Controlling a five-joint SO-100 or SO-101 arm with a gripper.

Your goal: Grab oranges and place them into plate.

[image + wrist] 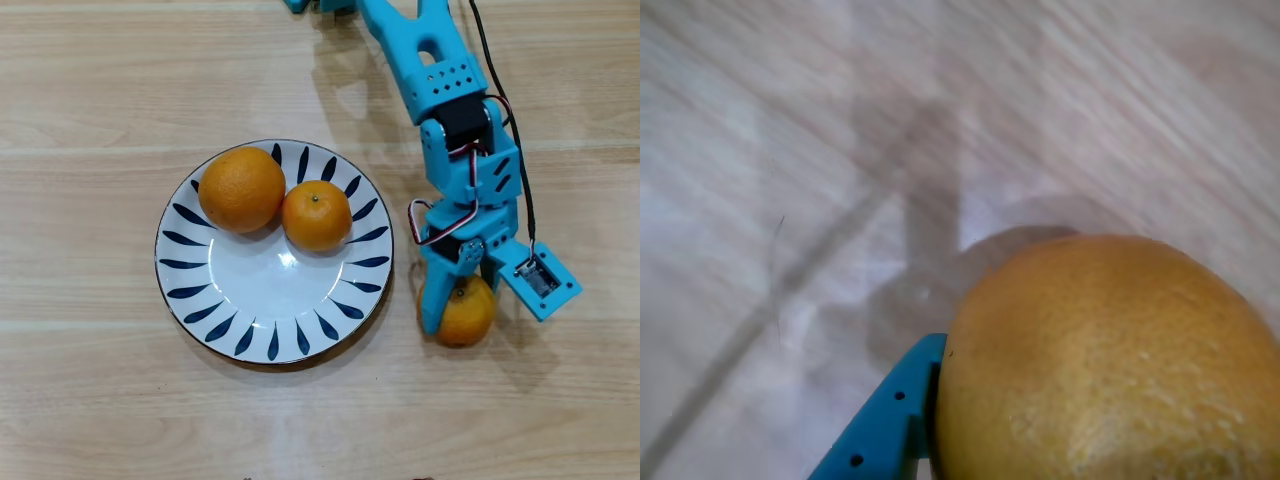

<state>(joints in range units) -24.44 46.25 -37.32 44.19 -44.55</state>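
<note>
the wooden tabletop [100, 400] fills the overhead view. left of centre the plate [200, 300] is seen, and on its upper part two oranges lie touching: the larger orange [241, 189] at the upper left and a smaller orange [316, 215] just right of it. the blue arm [440, 80] is seen coming down from the top edge, right of the plate. the hand [462, 300] is closed around the third orange [466, 312], just beside the plate's right rim at centre right; in the wrist view this fruit [1110, 360] is pressed against one blue finger [890, 420]. whether it rests on the tabletop or is lifted cannot be told. the last grasp seems made; next, the fruit should be raised clear of the rim, carried left over bare white, and released.
</note>
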